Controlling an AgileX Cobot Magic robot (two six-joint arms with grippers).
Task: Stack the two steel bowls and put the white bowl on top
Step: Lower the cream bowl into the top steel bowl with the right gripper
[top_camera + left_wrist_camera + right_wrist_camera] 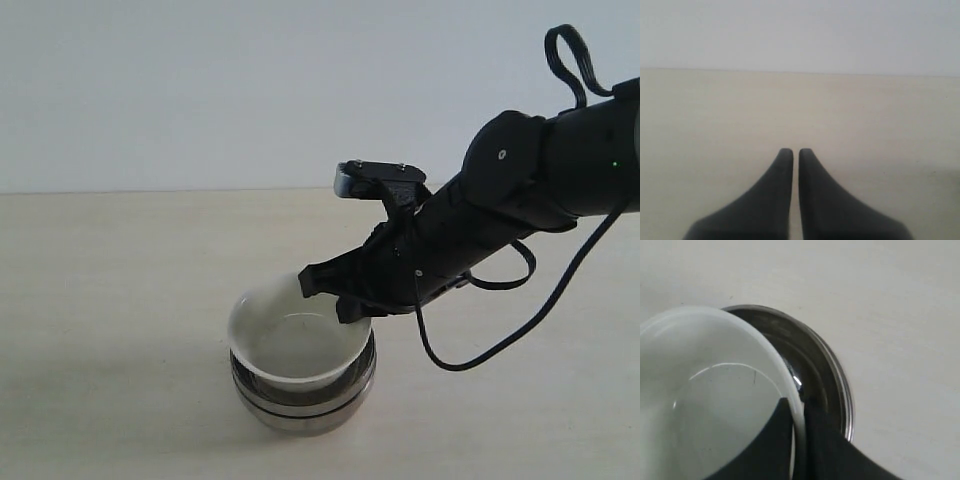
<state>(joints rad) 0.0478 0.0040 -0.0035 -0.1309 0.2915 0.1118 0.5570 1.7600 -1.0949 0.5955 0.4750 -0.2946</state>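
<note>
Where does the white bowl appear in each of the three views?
Exterior view: the white bowl is low centre, on top of the steel bowls.
Left wrist view: not in it.
Right wrist view: large, the steel rim showing beside it.
Shared landmark: the right gripper, shut on the bowl's rim in both those views.

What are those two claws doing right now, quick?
Left gripper: closed, holding nothing.
Right gripper: closed on the rim of the white bowl, which sits in the steel bowls.

Open table [110,300] left of bowl stack [305,405], right arm [520,180] crowding its right rim
</note>
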